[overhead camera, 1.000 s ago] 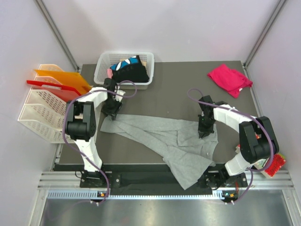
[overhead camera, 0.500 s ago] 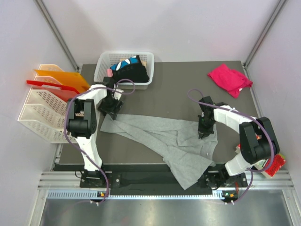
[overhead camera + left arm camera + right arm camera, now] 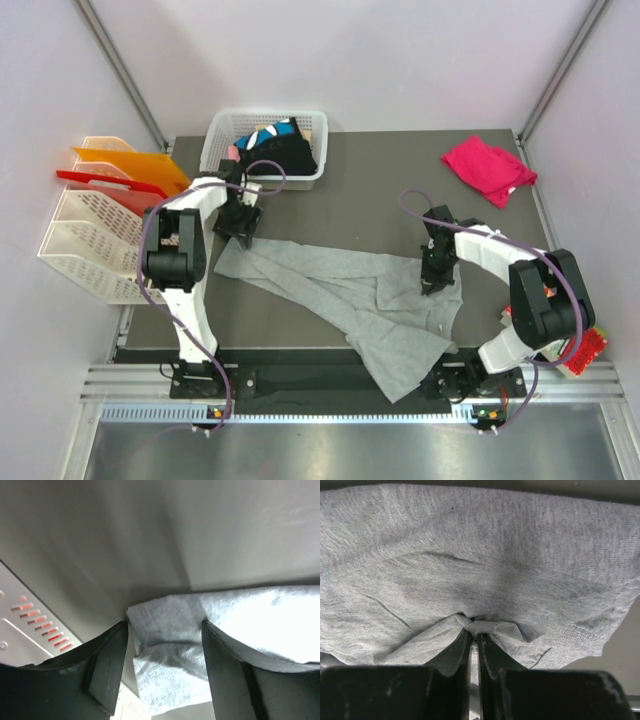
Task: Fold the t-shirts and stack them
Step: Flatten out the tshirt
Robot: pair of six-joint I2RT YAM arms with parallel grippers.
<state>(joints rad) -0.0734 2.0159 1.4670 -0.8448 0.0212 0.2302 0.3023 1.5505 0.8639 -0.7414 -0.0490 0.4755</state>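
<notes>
On dark table point(image 3: 380, 180), pinch upper-left corner of grey t-shirt point(image 3: 340, 285) deep between wide-apart jaws of left gripper point(image 3: 165, 625), against tight hold of right gripper point(image 3: 474, 639) on centre-right fold

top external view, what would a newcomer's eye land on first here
The big light grey t-shirt sprawled creased across the middle of the table, the right gripper shut on a pinch of its right side, the left gripper open at its far-left corner. Then the magenta-pink t-shirt bunched at the far right corner, and the white basket of dark shirts far left.
</notes>
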